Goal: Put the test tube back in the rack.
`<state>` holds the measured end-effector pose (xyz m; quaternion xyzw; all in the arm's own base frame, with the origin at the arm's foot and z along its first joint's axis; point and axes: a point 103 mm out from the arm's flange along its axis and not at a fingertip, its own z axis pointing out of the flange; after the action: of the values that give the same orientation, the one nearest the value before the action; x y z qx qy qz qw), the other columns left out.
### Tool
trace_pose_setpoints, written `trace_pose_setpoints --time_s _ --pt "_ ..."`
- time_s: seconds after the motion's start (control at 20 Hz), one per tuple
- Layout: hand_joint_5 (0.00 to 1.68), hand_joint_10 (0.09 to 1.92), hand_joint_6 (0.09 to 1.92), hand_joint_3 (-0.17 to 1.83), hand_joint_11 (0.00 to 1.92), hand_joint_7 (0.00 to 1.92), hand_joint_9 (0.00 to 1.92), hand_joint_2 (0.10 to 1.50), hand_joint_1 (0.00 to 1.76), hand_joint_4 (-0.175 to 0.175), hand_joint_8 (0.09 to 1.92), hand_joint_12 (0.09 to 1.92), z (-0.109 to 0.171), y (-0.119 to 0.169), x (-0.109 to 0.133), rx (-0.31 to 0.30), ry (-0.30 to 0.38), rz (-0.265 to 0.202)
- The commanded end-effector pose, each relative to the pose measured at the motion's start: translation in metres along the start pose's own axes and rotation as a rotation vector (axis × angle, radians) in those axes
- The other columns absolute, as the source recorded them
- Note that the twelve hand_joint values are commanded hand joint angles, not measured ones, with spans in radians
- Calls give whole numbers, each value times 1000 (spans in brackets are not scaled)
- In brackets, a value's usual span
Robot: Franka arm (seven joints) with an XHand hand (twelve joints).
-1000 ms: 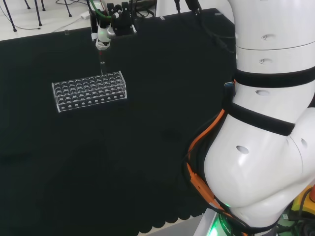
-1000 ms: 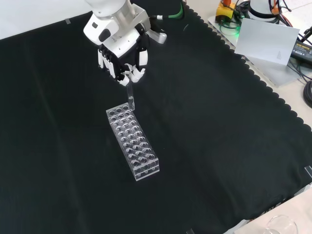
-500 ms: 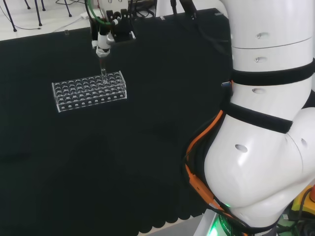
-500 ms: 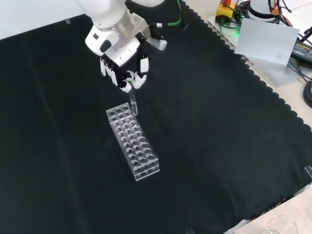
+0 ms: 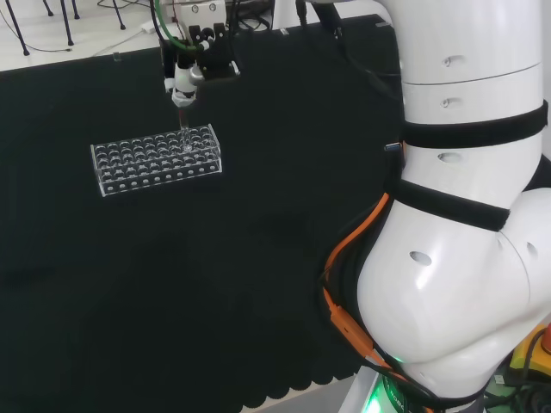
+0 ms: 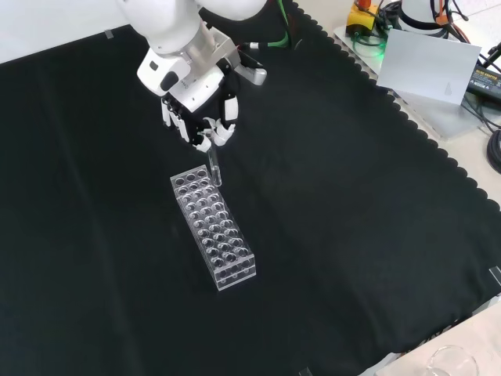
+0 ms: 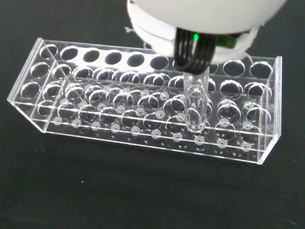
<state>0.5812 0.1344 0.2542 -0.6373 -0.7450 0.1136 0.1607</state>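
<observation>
A clear plastic rack [image 6: 213,228] [image 5: 156,158] [image 7: 143,114] with several rows of round holes lies on the black cloth. My black and white hand [image 6: 197,117] [image 5: 184,79] hangs above the rack's end, its fingers curled on the top of a clear glass test tube [image 6: 212,167] [image 5: 182,131] [image 7: 196,105]. The tube stands upright. In the wrist view its rounded lower end hangs above the holes near one end of the rack.
The arm's white links [image 5: 465,215] fill the right of the head view. In the front view a grey box [image 6: 434,70] and cables lie beyond the cloth's scalloped edge at the upper right, and a clear glass rim [image 6: 452,362] shows at the bottom right.
The hand has come down over the rack's end with the tube, but the tube's lower end is still above the rack, not in one of its holes.
</observation>
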Motion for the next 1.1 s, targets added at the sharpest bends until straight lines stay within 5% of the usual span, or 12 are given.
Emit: trace_pose_setpoints --time_s 0.05,1.1 --pt "1310 584 533 570 1011 1704 1319 660 1433 -175 625 1172 -3 18 -5 -12 -13 6" --pt "1310 584 534 570 1011 1707 1319 661 1433 -175 625 1172 4 24 -7 -7 -10 8"
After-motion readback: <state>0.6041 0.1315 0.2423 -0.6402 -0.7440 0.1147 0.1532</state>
